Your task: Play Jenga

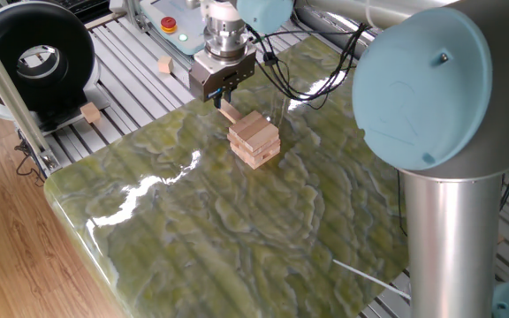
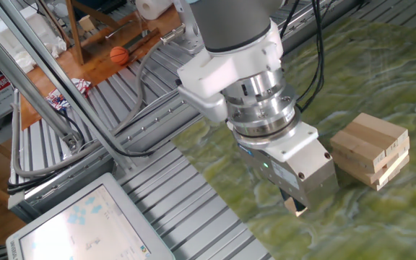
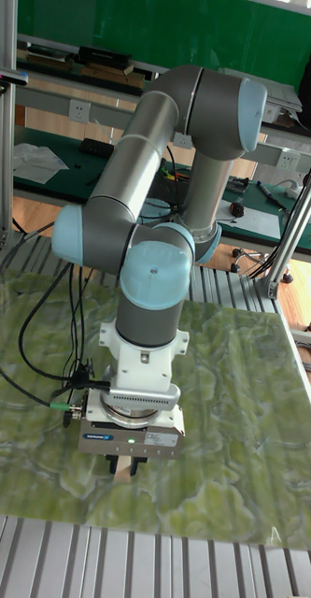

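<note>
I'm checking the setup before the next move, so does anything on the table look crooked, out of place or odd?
The Jenga tower stands upright, but its layers are uneven, with block ends jutting past the sides low down. One single block is out of the stack, held in the gripper just beside the tower's top. Two small wooden cubes lie off the mat on the metal slats.

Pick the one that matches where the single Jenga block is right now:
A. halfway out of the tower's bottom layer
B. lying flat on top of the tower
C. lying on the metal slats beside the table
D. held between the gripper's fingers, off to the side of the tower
D. The single block sits clamped in the gripper, apart from the tower.
</note>
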`<state>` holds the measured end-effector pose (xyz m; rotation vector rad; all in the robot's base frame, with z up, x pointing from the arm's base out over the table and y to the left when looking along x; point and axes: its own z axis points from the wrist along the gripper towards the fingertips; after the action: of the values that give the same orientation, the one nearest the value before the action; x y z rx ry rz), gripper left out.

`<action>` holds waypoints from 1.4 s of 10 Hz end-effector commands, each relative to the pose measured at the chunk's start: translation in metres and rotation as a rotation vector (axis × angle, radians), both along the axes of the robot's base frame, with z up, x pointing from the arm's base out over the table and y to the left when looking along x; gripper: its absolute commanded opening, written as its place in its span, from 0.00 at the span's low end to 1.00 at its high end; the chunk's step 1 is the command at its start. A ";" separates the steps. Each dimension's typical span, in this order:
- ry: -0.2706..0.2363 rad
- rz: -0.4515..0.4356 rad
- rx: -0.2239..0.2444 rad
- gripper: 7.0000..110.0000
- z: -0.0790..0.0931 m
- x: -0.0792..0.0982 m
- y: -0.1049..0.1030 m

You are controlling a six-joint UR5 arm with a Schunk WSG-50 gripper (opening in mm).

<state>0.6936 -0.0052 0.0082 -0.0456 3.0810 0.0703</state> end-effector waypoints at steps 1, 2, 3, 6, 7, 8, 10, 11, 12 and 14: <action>-0.009 0.022 0.016 0.15 0.000 -0.007 -0.022; -0.013 0.031 0.017 0.15 -0.001 -0.010 -0.028; -0.013 0.039 0.015 0.15 -0.001 -0.015 -0.035; -0.006 0.064 0.003 0.15 0.006 -0.029 -0.051; -0.005 0.073 -0.004 0.15 0.006 -0.034 -0.058; -0.005 0.079 -0.004 0.15 0.005 -0.039 -0.063; -0.010 0.091 0.002 0.15 0.001 -0.048 -0.070; -0.014 0.097 0.005 0.15 0.001 -0.054 -0.074; -0.014 0.100 0.009 0.15 0.003 -0.060 -0.077; -0.016 0.103 0.014 0.15 0.006 -0.070 -0.083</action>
<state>0.6363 -0.0802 0.0109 -0.2025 3.0680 0.0719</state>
